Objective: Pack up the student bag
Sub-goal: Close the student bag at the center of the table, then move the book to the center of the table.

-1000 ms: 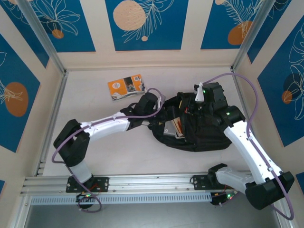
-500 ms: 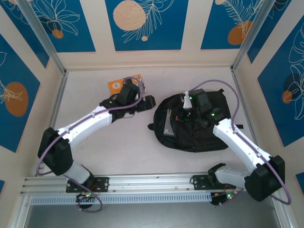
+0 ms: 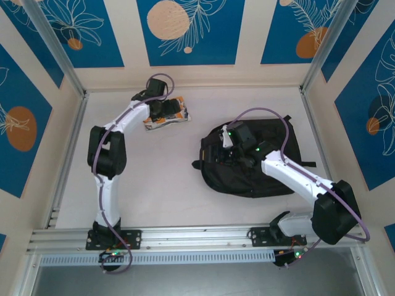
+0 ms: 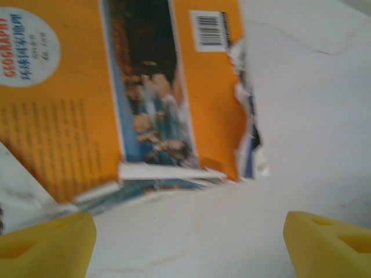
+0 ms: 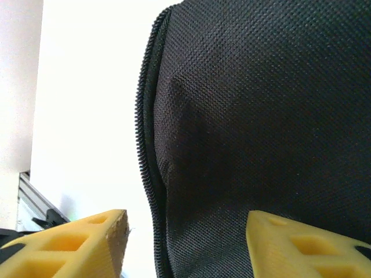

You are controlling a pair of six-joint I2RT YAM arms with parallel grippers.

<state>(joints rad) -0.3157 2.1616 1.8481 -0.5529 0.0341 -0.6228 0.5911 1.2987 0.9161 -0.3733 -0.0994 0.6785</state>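
Observation:
The student bag (image 3: pixel 259 169), a big black backpack, lies at the right of the table. My right gripper (image 3: pixel 229 150) hovers over its left part. In the right wrist view the yellow fingers (image 5: pixel 301 246) stand apart, open, over the bag's black fabric (image 5: pixel 261 116) and its zipper (image 5: pixel 145 150), gripping nothing. An orange geography book (image 3: pixel 181 113) lies at the far left. My left gripper (image 3: pixel 166 112) is above it, partly covering it. In the left wrist view the book (image 4: pixel 58 116) lies just beyond my open left gripper (image 4: pixel 188 243), with bare table between the fingertips.
Metal frame rails run along the left side (image 3: pixel 71 148), the right side (image 3: pixel 315 132) and the near edge (image 3: pixel 197 237) of the table. Bare white table (image 3: pixel 154 179) lies between the book and the bag. The book's near corner (image 4: pixel 246 133) is torn and frayed.
My left arm swung from the bag's opening out to the orange book at the far left. My right gripper opened, letting go of the bag's edge, and moved left; the bag's opening has dropped shut.

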